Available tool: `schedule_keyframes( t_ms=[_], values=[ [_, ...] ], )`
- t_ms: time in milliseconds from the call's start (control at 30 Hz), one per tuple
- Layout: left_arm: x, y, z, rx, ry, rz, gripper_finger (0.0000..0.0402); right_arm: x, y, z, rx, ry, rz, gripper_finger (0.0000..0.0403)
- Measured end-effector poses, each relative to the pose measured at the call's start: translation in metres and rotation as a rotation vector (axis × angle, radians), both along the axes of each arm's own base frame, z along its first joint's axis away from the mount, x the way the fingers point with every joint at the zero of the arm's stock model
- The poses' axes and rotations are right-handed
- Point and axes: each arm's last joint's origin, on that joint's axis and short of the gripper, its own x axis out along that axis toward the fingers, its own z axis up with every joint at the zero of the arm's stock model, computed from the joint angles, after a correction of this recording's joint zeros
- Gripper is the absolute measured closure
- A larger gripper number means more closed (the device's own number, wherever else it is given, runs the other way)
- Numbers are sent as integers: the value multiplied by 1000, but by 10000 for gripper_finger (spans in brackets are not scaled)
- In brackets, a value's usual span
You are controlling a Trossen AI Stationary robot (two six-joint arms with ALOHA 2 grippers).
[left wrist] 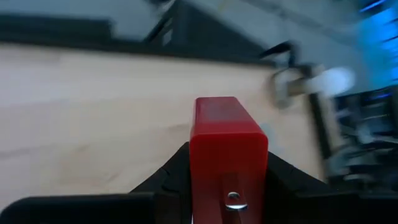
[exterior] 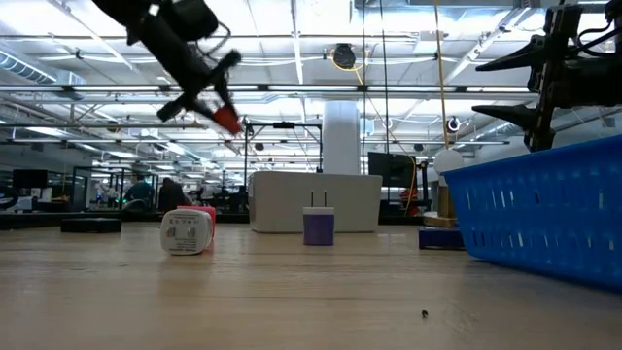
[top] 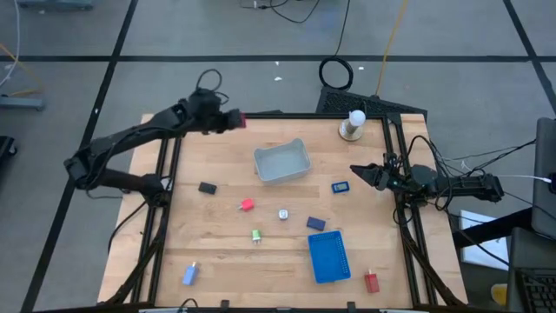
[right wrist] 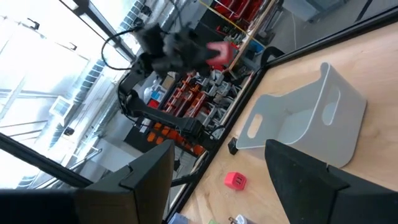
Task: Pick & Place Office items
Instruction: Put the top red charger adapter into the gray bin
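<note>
My left gripper (top: pixel 233 121) is raised above the table's far left part, shut on a red block (top: pixel 240 121), which also shows in the low view (exterior: pixel 226 120) and fills the left wrist view (left wrist: pixel 227 146). My right gripper (top: pixel 356 171) hovers open near the right edge, touching nothing; its fingers frame the pale bin (right wrist: pixel 305 118). On the table lie a black piece (top: pixel 207 187), a pink-red piece (top: pixel 247 205), a silver one (top: pixel 283 214), a dark blue one (top: pixel 315 223), a green one (top: pixel 256 235), a light blue one (top: pixel 189 274), a red one (top: pixel 372 282) and a blue one (top: pixel 340 186). My left gripper pinches the red block between its two fingers (left wrist: pixel 168 177), one on each long side, at the block's rear part (left wrist: pixel 214 199). The fingers lie along the block, whose free end (left wrist: pixel 217 106) sticks out ahead of them. The block is lifted clear of the table.
The pale bin (top: pixel 281 162) stands at the table's far middle. The blue tray (top: pixel 328 256) lies near the near right edge. A white object on a round base (top: pixel 352 124) stands at the far right corner. Dark frame rails run along both sides.
</note>
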Motion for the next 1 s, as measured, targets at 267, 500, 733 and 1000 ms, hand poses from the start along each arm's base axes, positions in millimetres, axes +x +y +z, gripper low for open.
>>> schedule_keyframes(
  t_ms=[267, 500, 733, 1000],
  values=[
    [15, -17, 22, 75, -202, -111, 287, 0, 0, 0, 23, -7, 1, 161],
    [39, -34, 16, 73, -222, -205, 287, 0, 0, 0, 26, -8, 1, 161],
    [60, -46, 7, 57, -239, -266, 287, 0, 0, 0, 26, -8, 1, 161],
    [74, -56, 0, 39, -253, -306, 287, 0, 0, 0, 30, -9, 2, 161]
  ],
)
